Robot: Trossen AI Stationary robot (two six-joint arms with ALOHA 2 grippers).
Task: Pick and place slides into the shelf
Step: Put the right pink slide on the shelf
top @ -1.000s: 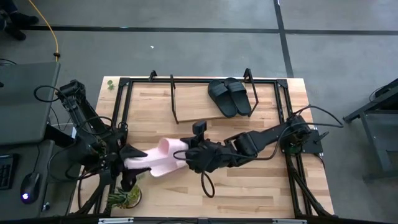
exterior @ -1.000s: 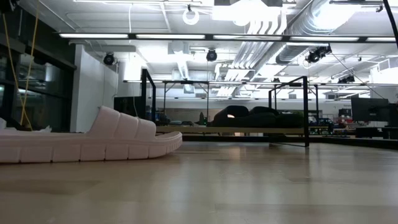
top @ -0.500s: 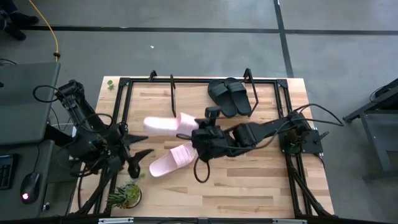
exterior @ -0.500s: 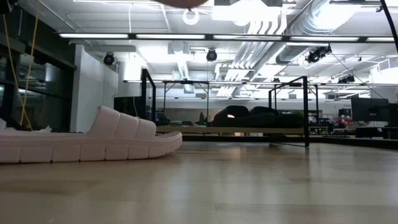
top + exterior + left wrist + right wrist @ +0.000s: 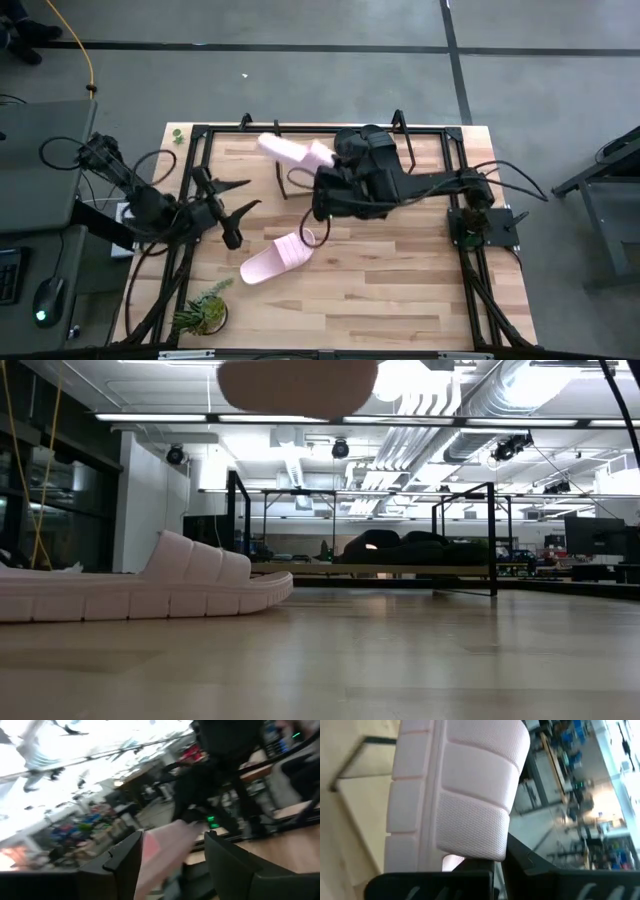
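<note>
My right gripper (image 5: 322, 166) is shut on a pale pink slide (image 5: 292, 152) and holds it in the air above the left part of the shelf (image 5: 279, 160). In the low view this slide (image 5: 298, 384) floats at the top. The second pink slide (image 5: 275, 258) lies sole-down on the table, also seen in the low view (image 5: 150, 585). The black slides (image 5: 400, 547) rest on the shelf board; from above my right arm covers most of them. My left gripper (image 5: 232, 200) is open, above the table left of the shelf, touching nothing. My right gripper holds the pink slide by its wide ribbed strap (image 5: 475, 845), at the strap's edge, with a finger (image 5: 435, 880) on either side. The slide is lifted clear and sticks out from the fingers toward the table's far left.
A small green plant (image 5: 200, 315) stands at the near left corner. The larger black frame (image 5: 195, 170) runs around the table. Bare wood lies near and right of the resting pink slide. A desk with a mouse (image 5: 45, 300) stands left of the table.
My right gripper has carried the pink slide it already held in the air toward the far edge, to above the shelf's left end. The second pink slide has stayed on the table. My left gripper has drawn back from the slides toward the far edge.
</note>
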